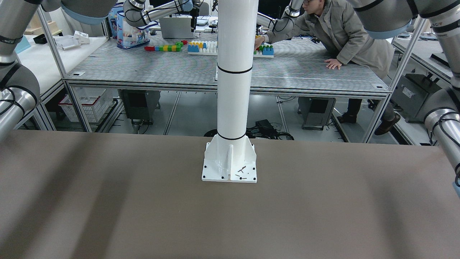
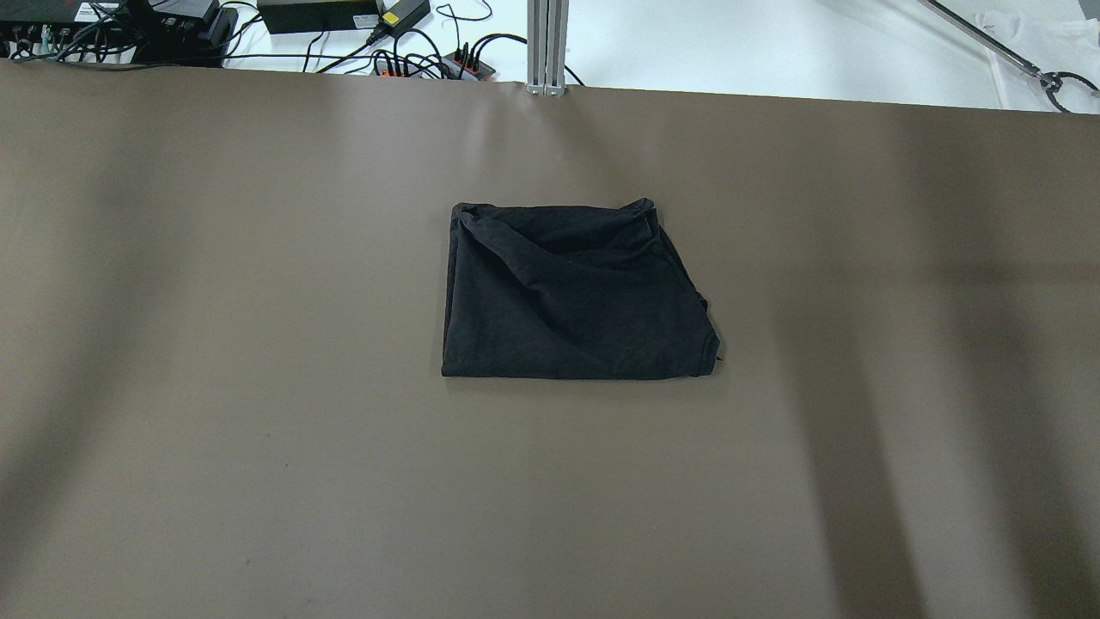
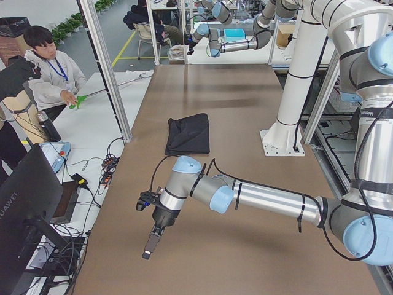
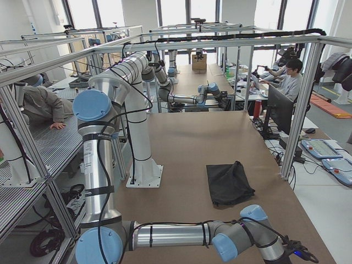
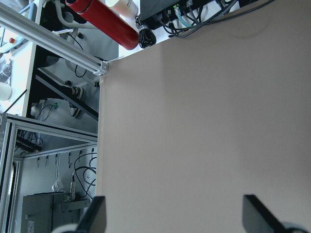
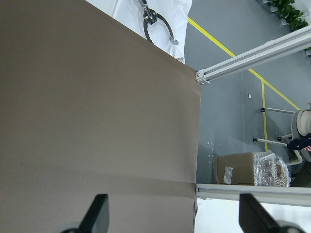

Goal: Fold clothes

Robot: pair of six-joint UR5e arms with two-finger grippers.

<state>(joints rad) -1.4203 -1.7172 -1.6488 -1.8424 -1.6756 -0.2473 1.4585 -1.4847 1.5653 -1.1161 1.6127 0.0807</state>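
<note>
The clothes (image 2: 571,292) are one black piece of fabric, folded into a rough rectangle and lying flat mid-table, also seen from the sides (image 3: 188,133) (image 4: 228,183). My left gripper (image 5: 175,218) hangs open over bare brown table near the table's left end, far from the fabric. Its dark fingers (image 5: 95,218) stand wide apart with nothing between them. My right gripper (image 6: 174,216) is open too, over the table's right end near a corner, its fingers (image 6: 97,213) spread and empty. Neither gripper touches the fabric.
The white pillar (image 1: 233,72) stands on its bolted base (image 1: 230,163) at the table's robot side. Cables and power bricks (image 2: 387,34) lie beyond the far edge beside an aluminium post (image 2: 547,43). A person in a grey coat (image 1: 345,32) leans over another table; another person (image 3: 49,74) sits nearby.
</note>
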